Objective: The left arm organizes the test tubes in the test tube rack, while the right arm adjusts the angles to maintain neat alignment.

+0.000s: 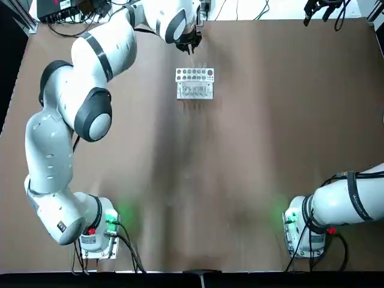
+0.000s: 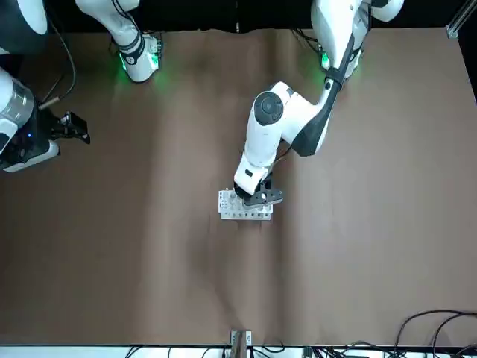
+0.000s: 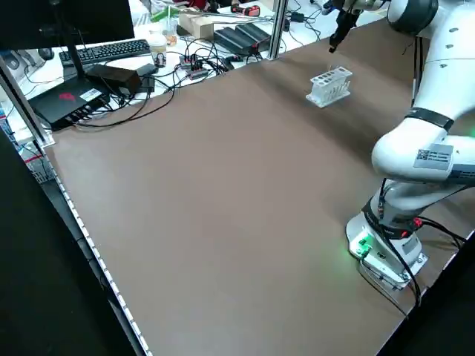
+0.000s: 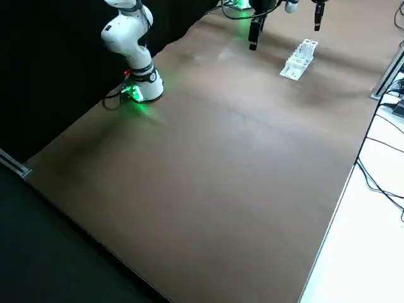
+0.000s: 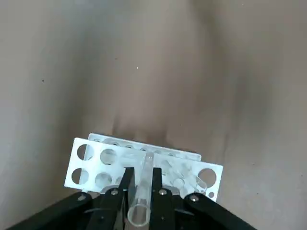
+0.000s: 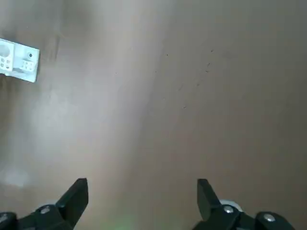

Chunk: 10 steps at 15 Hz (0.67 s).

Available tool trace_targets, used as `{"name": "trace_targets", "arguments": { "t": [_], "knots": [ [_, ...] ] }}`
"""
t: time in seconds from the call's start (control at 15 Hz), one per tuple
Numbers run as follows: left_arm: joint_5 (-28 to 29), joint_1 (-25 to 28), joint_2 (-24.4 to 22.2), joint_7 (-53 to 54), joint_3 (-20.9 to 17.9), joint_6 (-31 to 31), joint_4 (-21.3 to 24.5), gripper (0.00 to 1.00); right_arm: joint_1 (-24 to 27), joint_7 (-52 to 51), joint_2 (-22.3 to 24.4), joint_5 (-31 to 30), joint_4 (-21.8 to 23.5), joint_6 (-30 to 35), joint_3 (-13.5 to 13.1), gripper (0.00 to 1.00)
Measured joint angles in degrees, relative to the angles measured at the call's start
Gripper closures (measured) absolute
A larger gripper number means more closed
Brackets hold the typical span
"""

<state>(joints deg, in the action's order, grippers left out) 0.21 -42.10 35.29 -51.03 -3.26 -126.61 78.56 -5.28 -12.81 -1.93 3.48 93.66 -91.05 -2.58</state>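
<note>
The white test tube rack (image 1: 194,83) stands at the far middle of the brown table. Just over its far side hovers my left gripper (image 1: 191,43), shut on a clear test tube (image 5: 142,190) held upright between its fingers, with the tube's lower end above the rack's holes (image 5: 146,165). A few more clear tubes (image 5: 178,175) stand in the rack. The left gripper (image 2: 257,197) covers part of the rack (image 2: 244,209) in the front view. My right gripper (image 2: 77,128) hangs open, high over the table's right side and well away from the rack (image 6: 17,60).
Both arm bases (image 1: 99,231) (image 1: 305,231) glow green at the near edge. Beyond the table's far edge, toward the left, lie a keyboard (image 3: 111,50), black boxes and cables (image 3: 185,63). A metal post (image 3: 277,28) stands near the far corner.
</note>
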Motion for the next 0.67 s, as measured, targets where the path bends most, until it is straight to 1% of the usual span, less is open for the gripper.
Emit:
{"name": "trace_targets", "arguments": {
  "t": [0.67],
  "knots": [
    [0.0, -0.17, -0.02, 0.0, 0.06, 1.34, -0.08, 0.79, -0.44, -0.01, 0.0, 0.0, 0.0, 0.0, 0.0, 0.0]
  ]
}}
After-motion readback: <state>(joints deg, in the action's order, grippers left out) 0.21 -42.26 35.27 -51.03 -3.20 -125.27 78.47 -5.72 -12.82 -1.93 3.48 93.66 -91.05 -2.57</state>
